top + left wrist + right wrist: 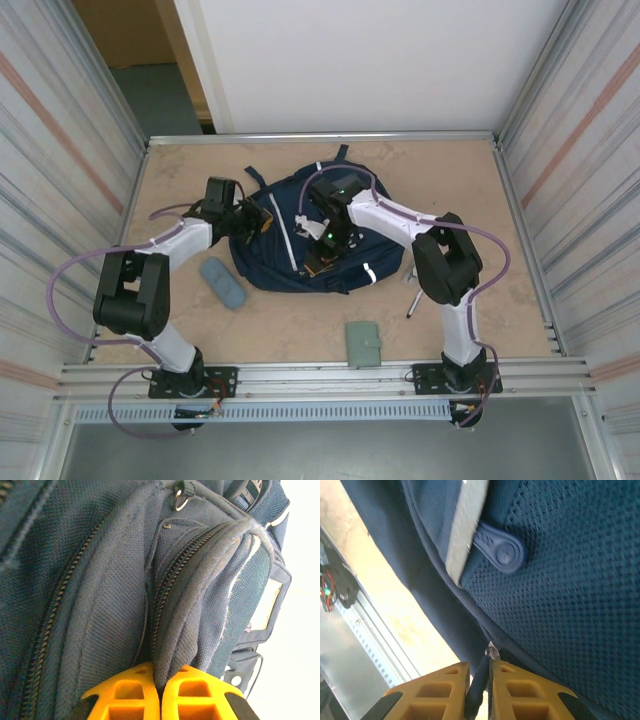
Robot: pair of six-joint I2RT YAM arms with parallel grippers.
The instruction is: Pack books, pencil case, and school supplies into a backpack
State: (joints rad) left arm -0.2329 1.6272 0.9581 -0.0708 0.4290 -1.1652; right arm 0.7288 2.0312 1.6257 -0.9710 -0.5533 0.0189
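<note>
Navy fabric of the backpack fills the space between our two arms, our left gripper clamped on a fold beside a zip and our right gripper opening around a thin dark strip at its edge, while the pencil case lies just to its left.

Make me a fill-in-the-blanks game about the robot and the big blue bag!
1. The slate-blue pencil case lies on the table beside the ____ arm.
2. The number of end effectors pinching the backpack, counting the left end effector and the right end effector, is ____.
3. The grey-green booklet lies nearer the ____ arm's base.
Missing words: left; one; right.
</note>
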